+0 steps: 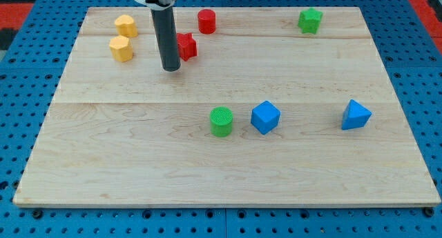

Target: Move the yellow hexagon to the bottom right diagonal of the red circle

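The yellow hexagon (121, 49) lies near the board's upper left. A second yellow block (126, 25), rounder and lobed, sits just above it. The red circle (206, 21) stands at the view's top, left of centre. A red star-like block (186, 46) lies below and left of the circle. My tip (170, 69) is the lower end of the dark rod, just left of and slightly below the red star block, and to the right of the yellow hexagon, apart from it.
A green star-like block (310, 20) is at the top right. A green circle (221, 121), a blue cube-like block (265, 117) and a blue triangular block (356, 115) lie in a row across the middle right. The wooden board (138, 162) rests on a blue perforated table.
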`<state>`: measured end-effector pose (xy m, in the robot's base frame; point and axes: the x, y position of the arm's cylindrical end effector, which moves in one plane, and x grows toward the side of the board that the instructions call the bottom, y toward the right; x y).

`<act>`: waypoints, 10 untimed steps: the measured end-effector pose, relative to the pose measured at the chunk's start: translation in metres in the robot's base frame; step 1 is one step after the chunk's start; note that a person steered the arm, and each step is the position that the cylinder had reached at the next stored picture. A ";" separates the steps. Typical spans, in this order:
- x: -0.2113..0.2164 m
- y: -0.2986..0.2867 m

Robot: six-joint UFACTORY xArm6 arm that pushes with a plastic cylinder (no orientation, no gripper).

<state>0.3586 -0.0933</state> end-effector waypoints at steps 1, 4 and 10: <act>-0.003 0.007; -0.013 0.010; 0.013 0.015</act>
<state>0.3718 -0.0784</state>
